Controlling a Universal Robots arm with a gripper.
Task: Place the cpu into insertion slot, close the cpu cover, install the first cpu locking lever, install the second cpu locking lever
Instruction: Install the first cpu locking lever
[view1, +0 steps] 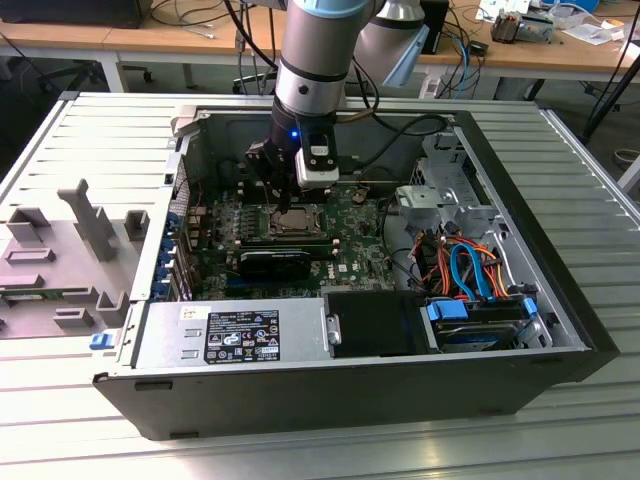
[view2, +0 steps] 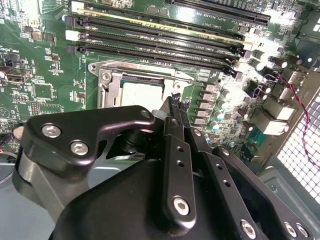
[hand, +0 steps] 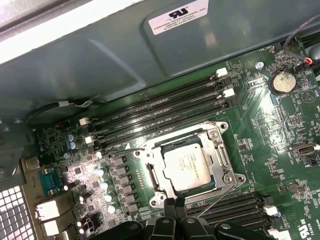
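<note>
Hand: the hand (view1: 283, 205) hangs from the arm (view1: 312, 60) inside the open computer case (view1: 350, 390), low over the green motherboard (view1: 355, 235). In the second wrist view its black fingers (view2: 172, 112) run together to a narrow tip, closed with no gap between them, and nothing is seen gripped. In the first wrist view the fingertips (hand: 175, 207) show as a closed pair.

Hand to socket: the tip stands at one edge of the socket, just beside the cpu cover's rim. Whether it touches the metal I cannot tell.

Cpu: the cpu (hand: 186, 166) lies flat in the insertion slot (hand: 161, 175), its silver-grey top showing through the cover's window. It also shows in the second wrist view (view2: 141, 95), just beyond the fingertips.

Cpu cover: the cpu cover (hand: 220, 155) is down over the chip, framing it on all sides.

Levers: a thin wire lever (hand: 215, 200) runs slantwise off the socket's corner near the fingertips; another thin wire (hand: 122, 149) leaves the opposite corner. Whether either is latched I cannot tell.

Around the socket: long black memory slots (hand: 160, 107) lie on the far side of the socket from the hand, and more slots (hand: 235, 205) lie beside the fingertips. A round coin battery (hand: 281, 81) sits well apart.

Case: the case lies on its side on the ribbed metal worktop (view1: 90, 130), with grey fixtures (view1: 70, 250) to the exterior view's left.
</note>
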